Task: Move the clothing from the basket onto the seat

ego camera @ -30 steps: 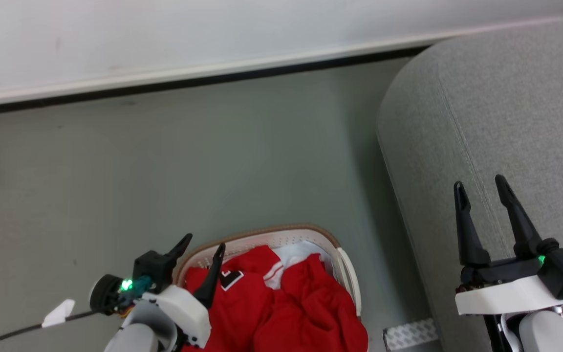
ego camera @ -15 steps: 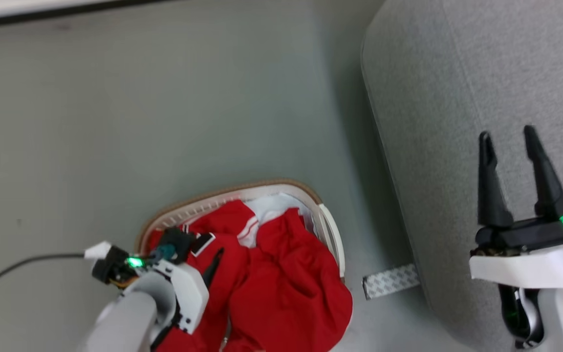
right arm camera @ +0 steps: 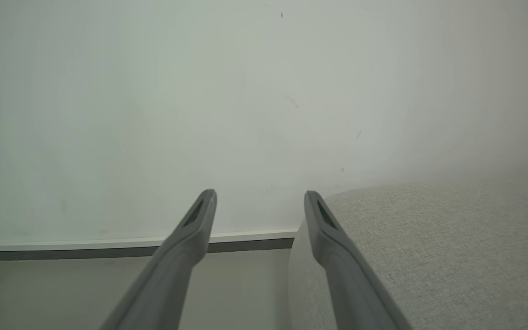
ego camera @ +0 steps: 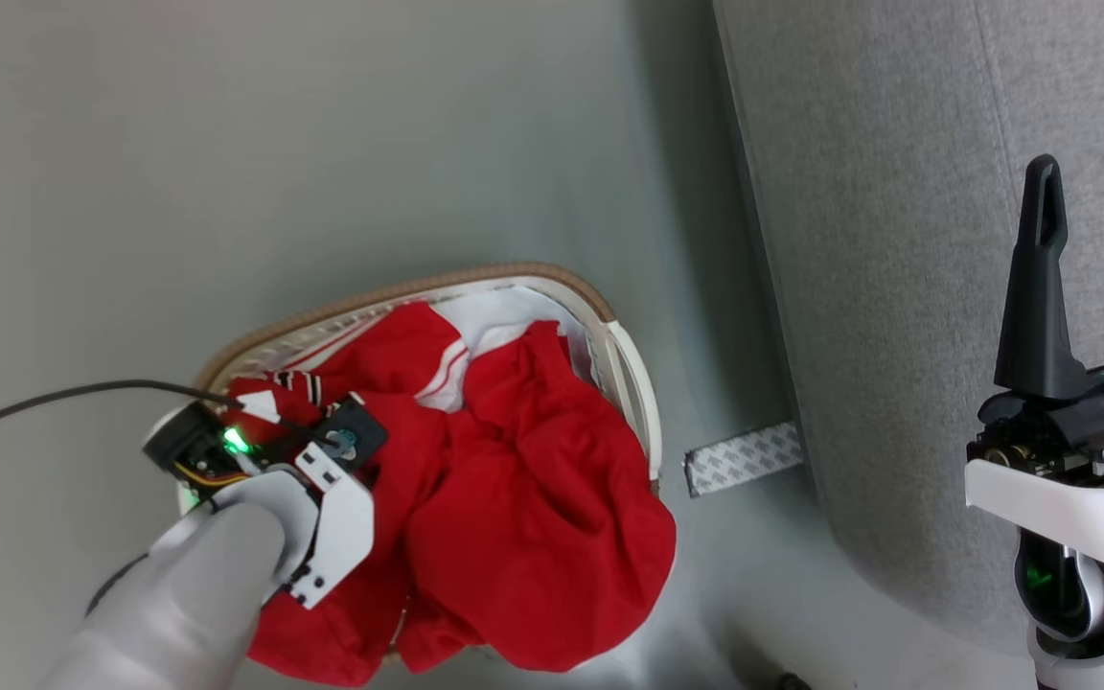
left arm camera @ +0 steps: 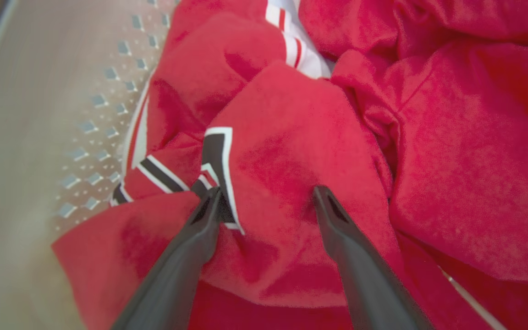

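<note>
Red clothing (ego camera: 514, 460) is heaped in the white basket (ego camera: 631, 383) on the floor (ego camera: 322, 144), left of the grey seat (ego camera: 897, 240). The heap runs from far left to near right. The left hand (left arm camera: 266, 191) is nearer, fingers spread, tips dented into a fold directly below. The right hand (ego camera: 1094, 158) is spread and empty over the seat. A second ago the left hand sat at the basket's rim; it has since plunged in.

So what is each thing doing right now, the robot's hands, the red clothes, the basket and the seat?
Seat, bare where it shows.
Basket, upright on the floor, full.
Clothing, crumpled in the basket, spilling over its rim.
Left hand, open, fingertips down on the clothing, nothing pinched.
Right hand, open and empty, raised near the seat.
</note>
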